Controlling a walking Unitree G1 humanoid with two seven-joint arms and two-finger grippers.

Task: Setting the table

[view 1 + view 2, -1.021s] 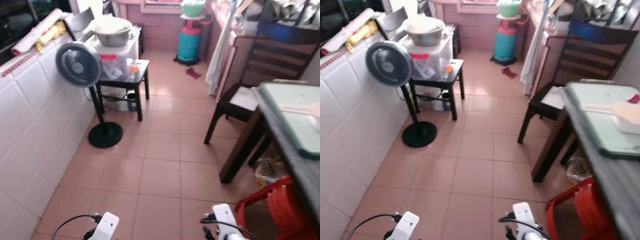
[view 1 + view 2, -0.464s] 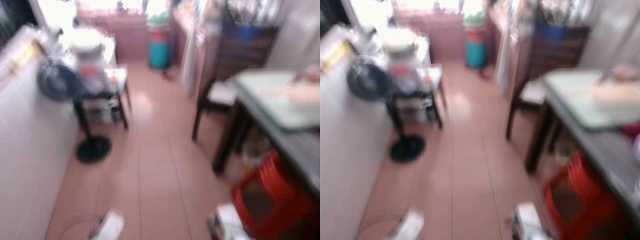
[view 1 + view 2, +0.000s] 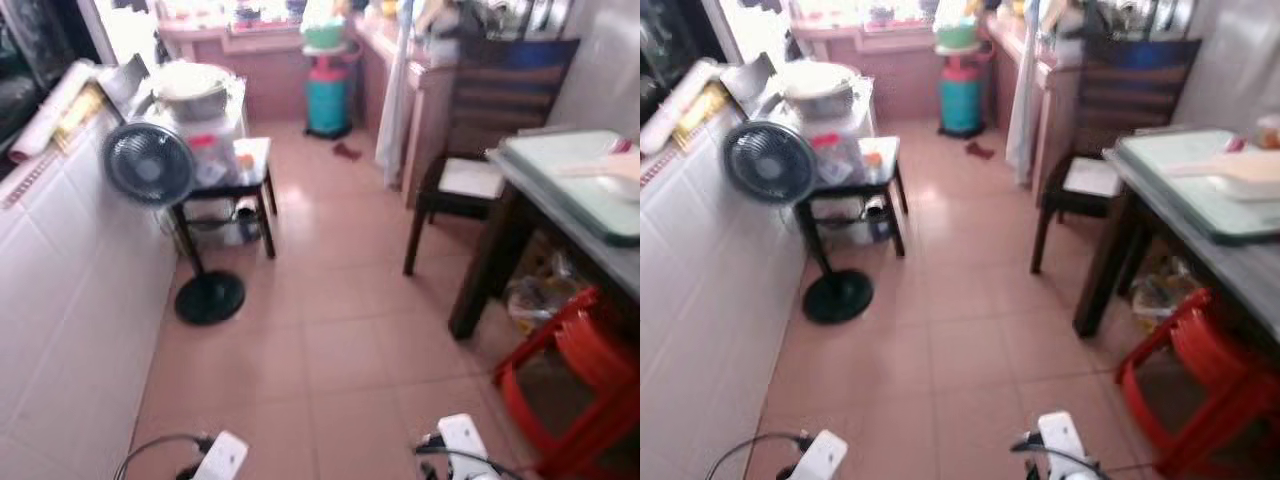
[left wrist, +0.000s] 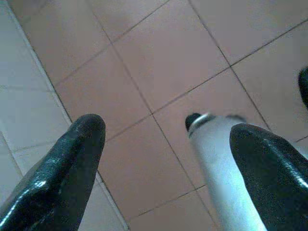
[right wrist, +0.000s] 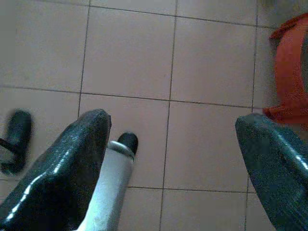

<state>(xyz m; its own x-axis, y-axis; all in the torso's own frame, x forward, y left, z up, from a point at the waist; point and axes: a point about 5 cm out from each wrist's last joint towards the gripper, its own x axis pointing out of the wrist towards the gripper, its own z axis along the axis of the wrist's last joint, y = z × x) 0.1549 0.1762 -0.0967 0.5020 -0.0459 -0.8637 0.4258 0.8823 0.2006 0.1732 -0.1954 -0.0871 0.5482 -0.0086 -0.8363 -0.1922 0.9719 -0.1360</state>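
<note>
Left eye view: the dining worktop (image 3: 590, 215) stands at the right edge, a green mat on it with a pale dish (image 3: 610, 180) lying on top. Both arms hang low at the bottom of the frame, well apart from the worktop, with open floor (image 3: 330, 330) between. A dark wooden chair (image 3: 480, 150) stands at the worktop's far end, and red plastic stools (image 3: 575, 375) are tucked beneath its near side, between the right arm and the worktop. On the robot's left, a standing fan (image 3: 150, 165) rises from a round black base beside the white tiled wall. Just behind it, a small black side table (image 3: 240, 175) carries a clear box topped by a metal bowl (image 3: 190, 90). A teal gas cylinder (image 3: 327, 95) stands at the far end of the room.

Right eye view: the same scene, with the dish and a flat pale utensil lying on the green mat.

Left wrist view: the left end effector (image 4: 163, 159) hangs over pink floor tiles near the wall's foot, its fingers spread wide and holding nothing.

Right wrist view: the right end effector (image 5: 178, 159) hangs over floor tiles, fingers spread and empty, with a red stool leg near one fingertip.
</note>
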